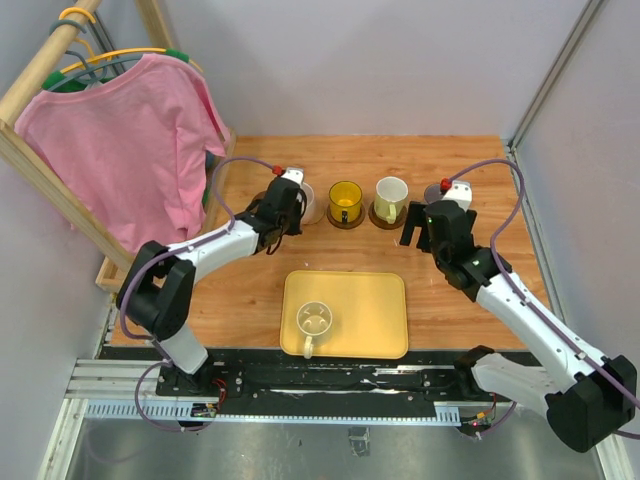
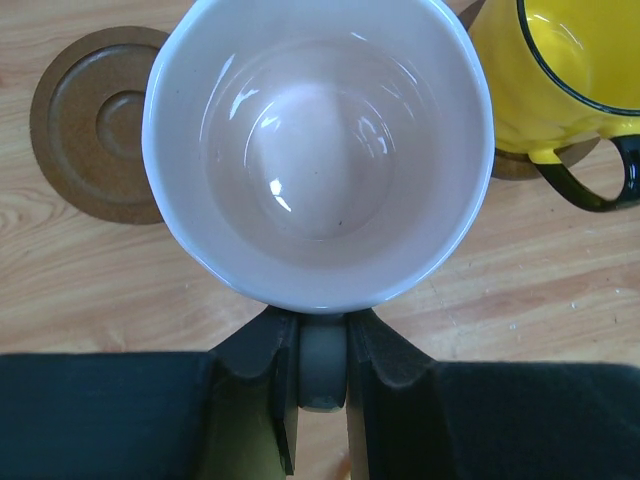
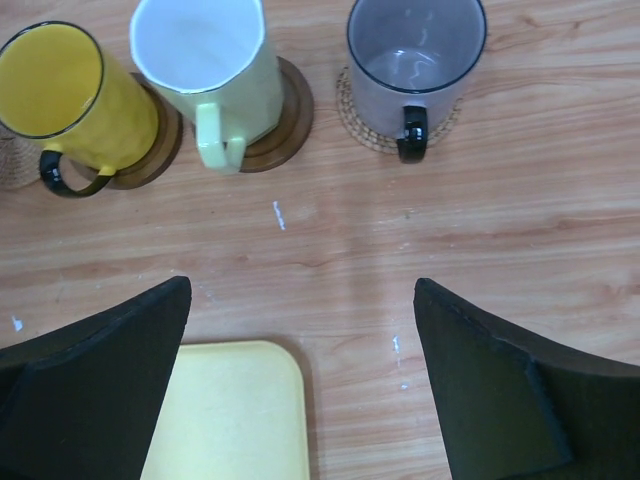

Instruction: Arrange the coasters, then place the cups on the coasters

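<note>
The left gripper (image 2: 322,335) is seen nearly closed, its fingers (image 2: 262,370) clamped on the handle (image 2: 322,365) of the pale pink cup (image 2: 318,150) at the back of the worktop (image 1: 250,290). Whether this cup stands on the wood or is held just above it cannot be told. A bare ringed coaster (image 2: 95,125) lies just beside it on the left, partly covered in the wrist view by the cup's rim. On the cup's other side the yellow cup (image 2: 560,70) is set on a brown coaster (image 2: 512,165). Next in the row, the white-green cup (image 3: 205,65) is set on a second brown coaster (image 3: 290,105), and the greyish purple cup (image 3: 415,50) on a woven coaster (image 3: 355,120). The right gripper (image 3: 302,295) is held wide open with nothing between its fingers, near this row and above bare wood. The cream cup (image 1: 314,320) is seen upright on the yellow tray (image 1: 375,320), towards the front edge.
</note>
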Robot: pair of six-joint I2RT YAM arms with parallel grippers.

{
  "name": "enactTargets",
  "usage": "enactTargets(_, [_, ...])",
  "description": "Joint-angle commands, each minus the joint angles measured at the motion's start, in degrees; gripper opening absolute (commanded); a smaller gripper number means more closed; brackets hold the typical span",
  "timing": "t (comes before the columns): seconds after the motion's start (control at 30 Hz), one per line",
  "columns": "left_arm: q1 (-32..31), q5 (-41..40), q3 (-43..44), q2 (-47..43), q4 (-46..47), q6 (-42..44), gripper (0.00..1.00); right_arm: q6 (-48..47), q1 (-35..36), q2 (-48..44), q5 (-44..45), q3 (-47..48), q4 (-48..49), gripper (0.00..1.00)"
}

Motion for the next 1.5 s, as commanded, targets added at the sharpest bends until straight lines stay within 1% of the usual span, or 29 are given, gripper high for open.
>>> enactTargets(0.0, [0.4,0.8,5.5,2.9,5.9,2.2,0.01,-0.9,-3.1,-1.7,0.9,-1.8,0.9,0.94])
enactTargets(0.07, [0.5,1.0,6.6,4.3,5.9,2.3,0.01,-0.7,-3.8,-1.9,0.9,-2.1,0.9,0.94])
enactTargets(0.1, [0.5,1.0,7.1,5.0,5.9,2.4,0.01,-0.6,-4.1,-2.0,-0.9,-2.2,0.9,0.94])
enactTargets(0.2, [0.7,0.8,8.7,7.3,5.7,2.8,0.01,-0.5,-4.4,-1.8,-1.9,-2.3,0.9,0.94])
enactTargets(0.43, [1.0,-0.2,10.7,10.0,5.3,3.2,0.01,-0.2,-4.8,-1.1,-3.6,-2.2,1.4,0.94])
enactTargets(0.8, [1.2,-0.1,12.4,12.0,5.2,3.2,0.01,0.0,-5.0,-0.7,-4.7,-2.3,1.6,0.94])
enactTargets(1.23, [1.2,-0.7,12.2,13.1,5.4,2.7,0.01,0.3,-5.1,-0.2,-5.7,-2.8,1.9,0.94])
enactTargets(1.37, [1.2,-1.1,11.8,13.5,5.5,2.2,0.06,0.4,-5.1,0.1,-6.4,-2.9,2.0,0.94])
enactTargets(1.47, [1.2,-1.2,11.4,13.4,5.7,1.8,0.14,0.5,-5.1,0.3,-6.6,-2.9,2.0,0.94])
